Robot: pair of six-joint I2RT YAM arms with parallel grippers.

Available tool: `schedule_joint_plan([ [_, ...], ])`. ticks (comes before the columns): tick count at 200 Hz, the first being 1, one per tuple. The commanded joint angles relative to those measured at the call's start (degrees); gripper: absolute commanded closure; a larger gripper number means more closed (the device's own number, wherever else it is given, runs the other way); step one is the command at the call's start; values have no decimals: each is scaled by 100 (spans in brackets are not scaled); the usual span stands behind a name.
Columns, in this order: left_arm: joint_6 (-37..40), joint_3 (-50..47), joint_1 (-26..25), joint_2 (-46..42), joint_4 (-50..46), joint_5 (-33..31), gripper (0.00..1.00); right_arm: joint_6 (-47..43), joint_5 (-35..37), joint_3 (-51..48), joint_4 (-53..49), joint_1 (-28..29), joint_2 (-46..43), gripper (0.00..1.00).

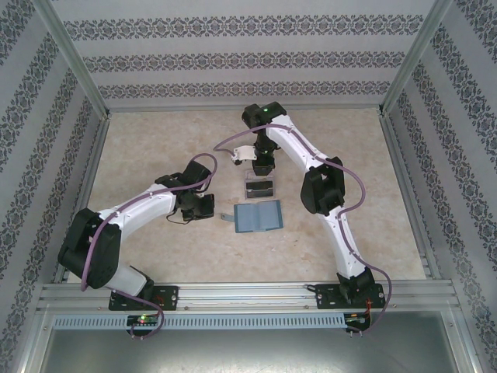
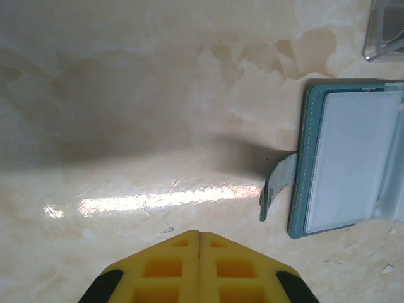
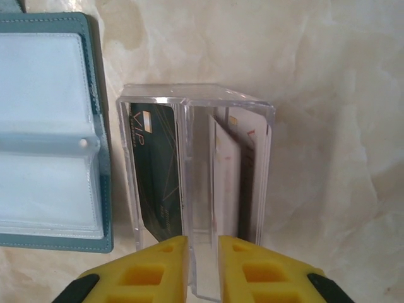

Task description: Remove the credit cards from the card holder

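The table (image 1: 155, 155) is a glossy slab of beige marble pattern, with a bright streak of glare in the left wrist view. It is fenced by walls (image 1: 248, 54) papered in bands of dark floral print.

The card holder (image 1: 258, 217) lies open and flat near the middle of the table. It is a teal-blue leather-look rectangle with stitched edges. Inside are clear plastic sleeves (image 3: 44, 126) that look pale and slightly milky. Its closing tab (image 2: 278, 183) sticks out from one short side, curling up off the table.

Just beyond it stands a clear plastic box (image 3: 196, 95), hard-edged, with upright dividers. The credit cards (image 3: 154, 170) stand on edge inside it. In one slot is a dark card with fine gold lines and "VIP" printed on it. In the other is a pale card (image 3: 226, 183) whose lettering is too blurred to read.

The right gripper (image 3: 202, 243) hovers over the box. Its yellow ribbed fingers are parted by a narrow gap and pinch nothing I can make out.

The left gripper (image 2: 199, 235) is pressed shut and empty, near the tab.
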Motion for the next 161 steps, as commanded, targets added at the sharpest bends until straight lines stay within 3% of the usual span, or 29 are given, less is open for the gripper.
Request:
schedule_joint_plan([
  [1, -67, -66, 72, -92, -127, -117, 100, -10, 211, 101, 39, -48, -167, 79],
  [48, -20, -89, 157, -86, -32, -241, 97, 263, 430, -429, 639, -93, -609, 74],
  [89, 205, -68, 311, -85, 153, -409, 88, 636, 503, -1874, 1925, -163, -1527, 55],
  [119, 424, 34, 381, -46, 279, -570, 67, 859, 543, -3032, 2800, -207, -2244, 29],
  [129, 511, 77, 405, -8, 315, -614, 61, 932, 528, -3327, 2974, -219, -2440, 25],
  [138, 593, 110, 420, 27, 347, -631, 55, 1013, 525, -3600, 3140, -229, -2616, 3],
  [161, 741, 198, 498, 131, 445, -664, 35, 1233, 465, -4200, 3436, -256, -3003, 2],
])
